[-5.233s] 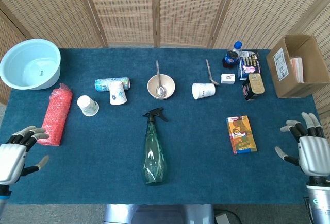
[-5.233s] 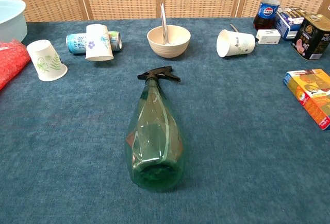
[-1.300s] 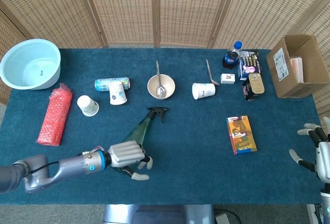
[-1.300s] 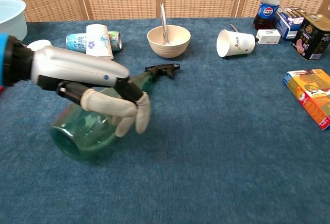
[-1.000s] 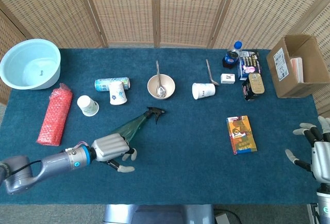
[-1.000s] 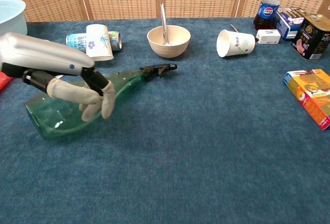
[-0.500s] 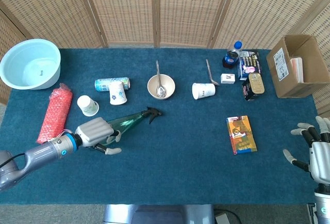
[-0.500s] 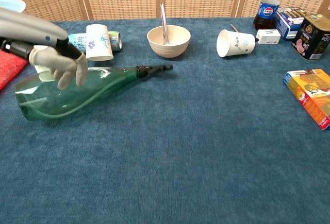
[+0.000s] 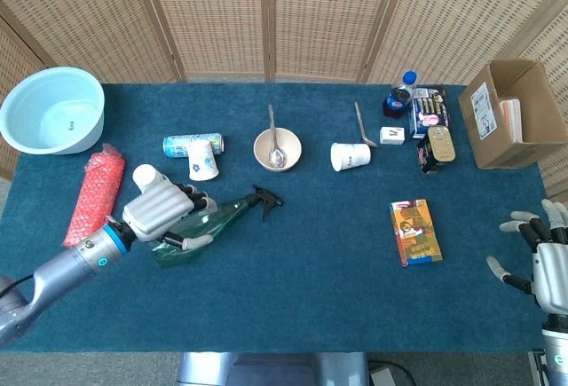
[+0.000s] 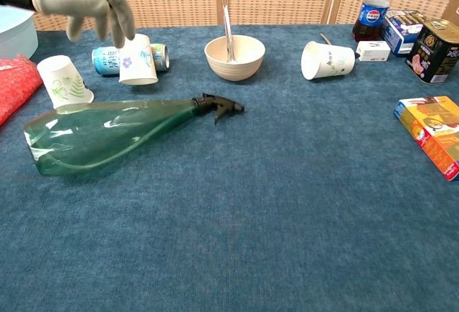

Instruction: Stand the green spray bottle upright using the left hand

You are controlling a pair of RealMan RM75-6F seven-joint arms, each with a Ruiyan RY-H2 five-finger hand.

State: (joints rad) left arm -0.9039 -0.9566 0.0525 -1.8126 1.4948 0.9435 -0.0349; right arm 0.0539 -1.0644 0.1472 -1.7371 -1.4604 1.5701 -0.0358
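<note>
Green spray bottle [image 10: 107,134] flat on its side on the blue worktop [image 10: 301,204], nozzle toward the middle, not yet upright because left hand [image 9: 164,209] above its wide end, fingers spread and holding nothing; right hand [image 9: 541,257] open, well apart.

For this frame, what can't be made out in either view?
- Left hand: the head view looks down on its back, hiding whether the fingers touch the green spray bottle; the chest view's top edge crops it.
- Right hand: cut by the head view's right edge; absent from the chest view.
- Cardboard box: contents mostly hidden by its walls in the head view.
- Can label: too small to read.
</note>
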